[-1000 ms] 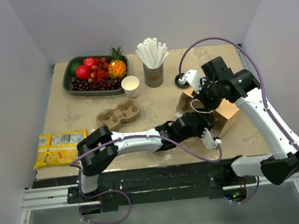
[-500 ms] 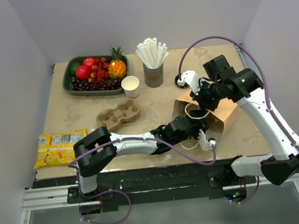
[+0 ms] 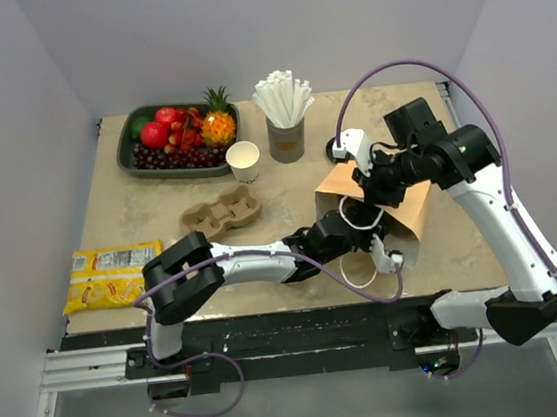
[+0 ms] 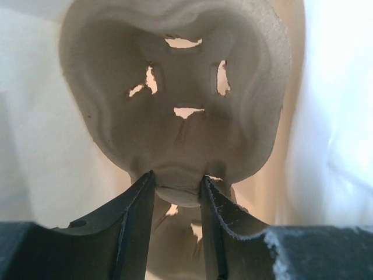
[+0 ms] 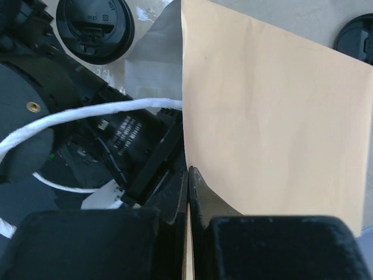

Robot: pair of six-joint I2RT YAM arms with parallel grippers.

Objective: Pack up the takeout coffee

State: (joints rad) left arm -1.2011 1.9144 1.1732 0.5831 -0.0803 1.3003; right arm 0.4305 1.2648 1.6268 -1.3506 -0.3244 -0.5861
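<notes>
A brown paper bag (image 3: 412, 209) stands at the right of the table, its mouth toward my left arm (image 3: 265, 262). My right gripper (image 5: 187, 172) is shut on the bag's rim (image 5: 268, 116). My left gripper (image 4: 178, 181) reaches inside the bag and is shut on the middle ridge of a pulp cup carrier (image 4: 180, 87); no cup shows in it. A round black lid (image 5: 95, 29) shows beside my left arm in the right wrist view; I cannot tell whether the takeout coffee's cup is under it. A lidless white paper cup (image 3: 243, 159) stands near the straws.
A loose black lid (image 3: 337, 147) lies behind the bag. Another pulp carrier (image 3: 221, 215) sits mid-table. A grey cup of white straws (image 3: 287, 139) and a fruit tray (image 3: 129, 150) stand at the back. A yellow packet (image 3: 112, 273) lies front left.
My right gripper has shut on the bag's rim and drawn the bag left and more upright. My left arm stayed about where it was, still holding the carrier.
</notes>
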